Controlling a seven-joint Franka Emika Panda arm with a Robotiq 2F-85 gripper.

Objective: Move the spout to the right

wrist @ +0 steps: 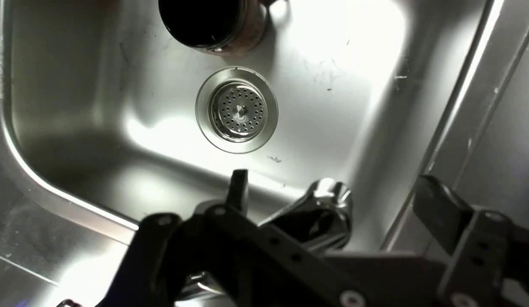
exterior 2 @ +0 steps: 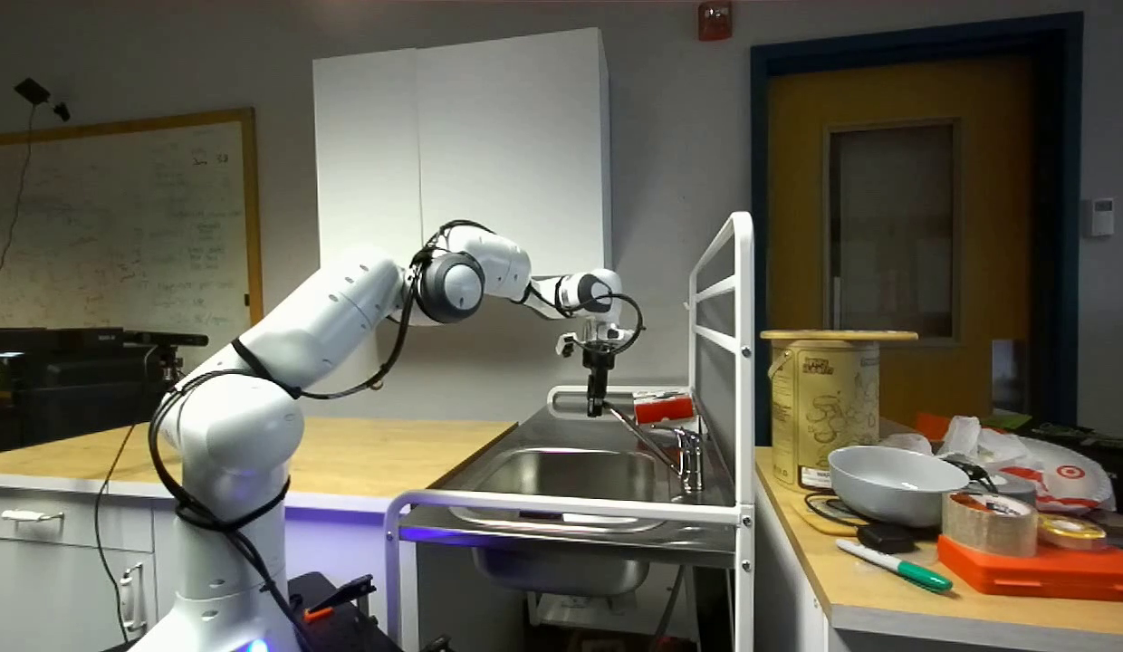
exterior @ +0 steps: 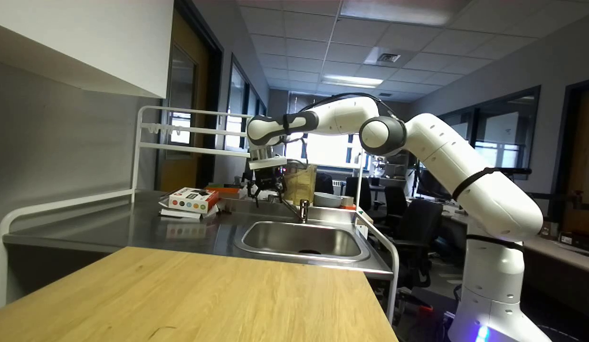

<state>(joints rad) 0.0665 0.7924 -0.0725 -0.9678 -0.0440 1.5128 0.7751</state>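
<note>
The spout (exterior: 291,209) is a slender silver tube that slopes up from the faucet base at the back of the steel sink (exterior: 304,257). It also shows in an exterior view (exterior 2: 641,436), its free end reaching up to my fingers. My gripper (exterior: 270,195) points down at that free end; it also shows in an exterior view (exterior 2: 596,407). In the wrist view my gripper (wrist: 338,198) is open, its fingers wide apart. The shiny spout end (wrist: 330,200) lies between them, nearer the left finger. I see no finger closed on it. Most of the tube is hidden behind the left finger.
A dark round object (wrist: 204,21) sits in the basin beside the drain (wrist: 236,110). A white tubular rack (exterior 2: 743,389) stands behind the faucet. A red-and-white box (exterior: 190,199) lies on the steel counter. A wooden table (exterior: 204,294) adjoins the sink.
</note>
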